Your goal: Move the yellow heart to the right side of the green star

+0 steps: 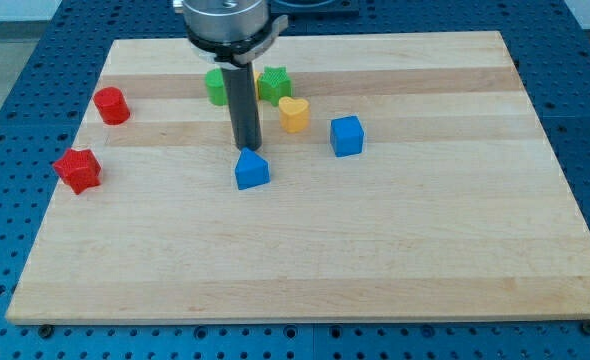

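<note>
The yellow heart (pixel 294 113) lies on the wooden board just below and to the right of the green star (pixel 273 84), nearly touching it. My tip (pixel 247 148) stands to the left of and slightly below the heart, right above the top of a blue triangular block (pixel 252 169). The rod hides part of a green round block (pixel 216 86) to the star's left.
A blue cube (pixel 346 135) sits to the right of the heart. A red cylinder (pixel 111 105) and a red star (pixel 78 169) lie near the board's left edge (pixel 60 190). Blue perforated table surrounds the board.
</note>
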Motion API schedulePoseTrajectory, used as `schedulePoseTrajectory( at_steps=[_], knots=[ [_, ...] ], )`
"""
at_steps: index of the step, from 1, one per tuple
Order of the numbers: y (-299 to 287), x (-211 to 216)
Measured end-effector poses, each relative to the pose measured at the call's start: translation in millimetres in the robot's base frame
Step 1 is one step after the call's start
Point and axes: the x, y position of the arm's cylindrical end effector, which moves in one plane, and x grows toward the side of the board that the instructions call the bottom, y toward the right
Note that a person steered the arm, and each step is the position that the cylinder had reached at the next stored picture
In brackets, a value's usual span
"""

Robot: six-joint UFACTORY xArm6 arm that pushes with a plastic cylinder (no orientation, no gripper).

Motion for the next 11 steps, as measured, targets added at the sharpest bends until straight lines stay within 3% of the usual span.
schedulePoseTrajectory(
  at_steps=[2, 4, 7, 9, 11],
  knots=[
    [38.7, -37.8],
    [33.1, -21.6],
    [75.1, -63.9],
    [86.8, -26.4],
    [114.1, -56.5]
  ],
)
